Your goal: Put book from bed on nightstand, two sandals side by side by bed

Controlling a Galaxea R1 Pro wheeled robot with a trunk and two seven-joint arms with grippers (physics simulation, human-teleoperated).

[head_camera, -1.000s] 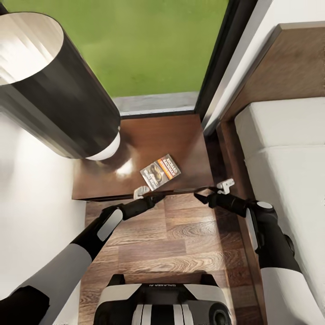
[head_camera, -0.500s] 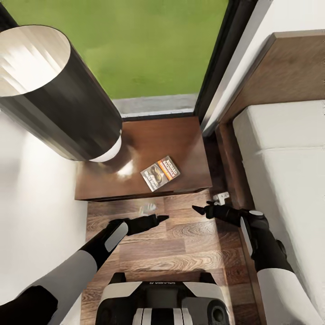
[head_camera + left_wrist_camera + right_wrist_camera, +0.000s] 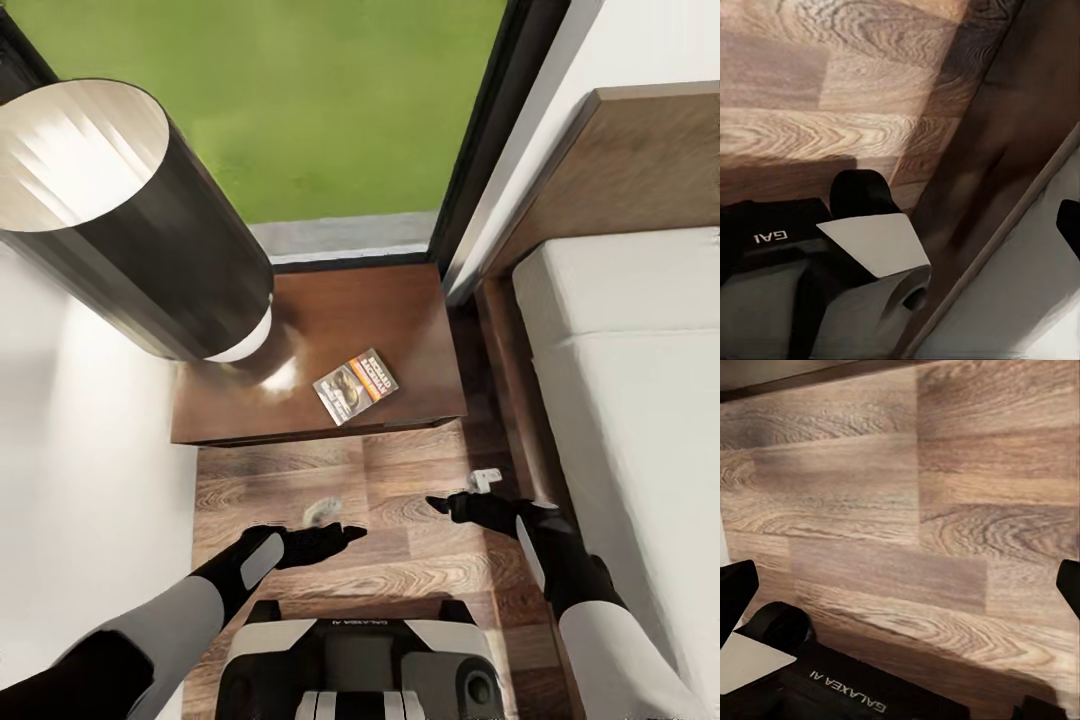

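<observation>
The book (image 3: 356,385) is lying on the nightstand (image 3: 400,320); a lamp shade (image 3: 120,220) is hiding the nightstand's far corner; both grippers, left (image 3: 322,520) and right (image 3: 470,495), are hanging empty over floor (image 3: 400,560) nearby, their spread too blurred to tell.

The book (image 3: 356,386) lies on the nightstand (image 3: 400,310), near its front edge. A lamp (image 3: 130,220) stands at the nightstand's left. The bed (image 3: 640,400) lies right of the nightstand. The window (image 3: 270,100) is behind it, the floor (image 3: 400,540) before it.

Wood-plank floor (image 3: 945,510), black robot base (image 3: 862,694) with mirrored white lettering.
</observation>
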